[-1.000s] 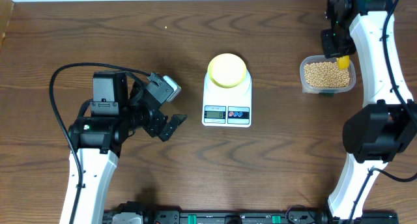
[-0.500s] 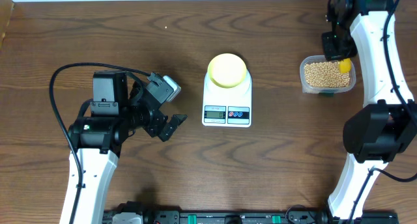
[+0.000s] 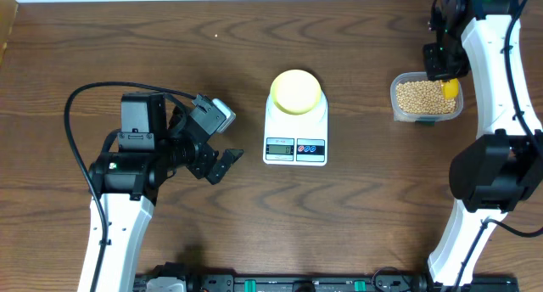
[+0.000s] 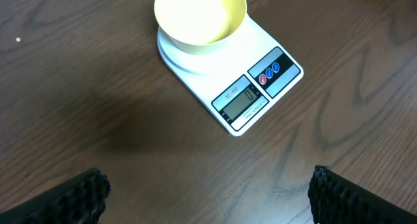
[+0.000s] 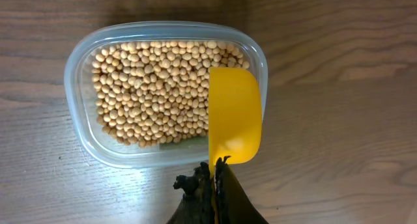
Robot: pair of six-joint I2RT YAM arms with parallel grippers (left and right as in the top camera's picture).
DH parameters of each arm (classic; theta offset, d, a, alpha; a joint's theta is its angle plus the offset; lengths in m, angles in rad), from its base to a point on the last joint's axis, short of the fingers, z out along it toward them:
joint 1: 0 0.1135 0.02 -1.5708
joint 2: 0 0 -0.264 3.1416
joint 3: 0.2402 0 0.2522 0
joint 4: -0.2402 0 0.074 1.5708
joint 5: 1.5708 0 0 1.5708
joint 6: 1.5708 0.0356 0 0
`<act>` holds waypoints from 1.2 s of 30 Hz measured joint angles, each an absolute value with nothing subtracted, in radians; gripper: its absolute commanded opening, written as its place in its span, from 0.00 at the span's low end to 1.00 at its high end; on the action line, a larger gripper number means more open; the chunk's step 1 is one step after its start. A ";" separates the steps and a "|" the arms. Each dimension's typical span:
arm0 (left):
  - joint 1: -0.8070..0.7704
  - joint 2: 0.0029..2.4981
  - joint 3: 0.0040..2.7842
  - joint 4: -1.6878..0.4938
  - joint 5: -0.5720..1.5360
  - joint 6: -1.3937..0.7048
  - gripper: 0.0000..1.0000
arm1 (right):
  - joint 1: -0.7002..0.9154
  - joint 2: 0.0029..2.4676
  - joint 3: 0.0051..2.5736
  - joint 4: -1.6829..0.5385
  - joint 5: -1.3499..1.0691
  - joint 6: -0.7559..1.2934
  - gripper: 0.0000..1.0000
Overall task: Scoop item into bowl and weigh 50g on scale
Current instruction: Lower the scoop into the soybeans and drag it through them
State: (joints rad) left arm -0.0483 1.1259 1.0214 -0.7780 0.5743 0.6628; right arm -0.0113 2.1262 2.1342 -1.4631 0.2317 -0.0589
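The pale-yellow bowl (image 3: 295,92) stands empty on the white scale (image 3: 295,139) at mid table; both show in the left wrist view, the bowl (image 4: 199,19) and the scale (image 4: 251,97). Tan beans (image 3: 417,96) fill a clear plastic tub (image 3: 427,115) at the right, also in the right wrist view (image 5: 153,94). My right gripper (image 5: 215,175) is shut on the handle of a bright-yellow scoop (image 5: 234,116), which hangs empty over the tub's right end (image 3: 450,88). My left gripper (image 3: 216,165) is open and empty, left of the scale.
The tub's rim (image 5: 85,139) lies under the scoop. Bare wooden table surrounds the scale. The left arm's base and cable (image 3: 85,114) sit at the left.
My right gripper has moved the scoop slightly right and toward the front, over the tub's right end. The left arm has not moved.
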 measured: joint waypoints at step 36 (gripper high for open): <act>-0.048 1.126 1.021 -0.778 0.574 0.663 0.99 | -0.104 2.126 1.919 -1.271 -0.005 -0.118 0.01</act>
State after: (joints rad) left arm -0.0483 1.1259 1.0214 -0.7780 0.5743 0.6628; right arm -0.1040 2.1262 1.9186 -1.2705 -0.0048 -0.1177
